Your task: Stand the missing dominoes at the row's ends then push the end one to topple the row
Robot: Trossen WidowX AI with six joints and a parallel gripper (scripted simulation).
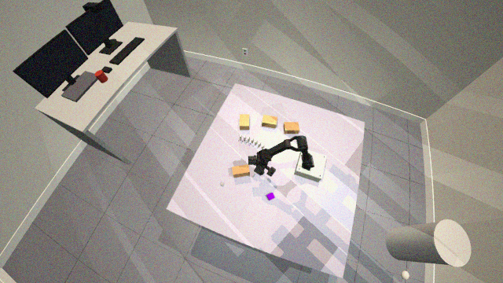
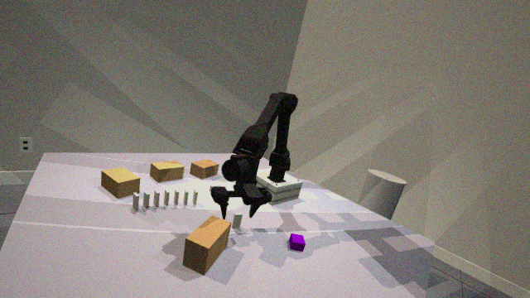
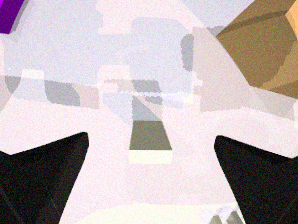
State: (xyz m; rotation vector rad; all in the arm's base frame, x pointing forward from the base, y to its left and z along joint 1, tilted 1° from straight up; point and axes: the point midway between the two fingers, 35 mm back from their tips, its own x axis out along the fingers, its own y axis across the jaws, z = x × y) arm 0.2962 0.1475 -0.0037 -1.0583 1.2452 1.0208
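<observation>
Tan box near front edge; loose domino upright just beside it, apart from row. Gripper above domino, jaws wide, empty. Descend straight, centre, avoid box, close gently.

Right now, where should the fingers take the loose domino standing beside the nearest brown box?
Probably its upper half, coming straight down. The loose domino stands upright, apart from the brown box, and lies centred under the open gripper. Pinching its two broad faces seems safest; the box crowds one side.
</observation>
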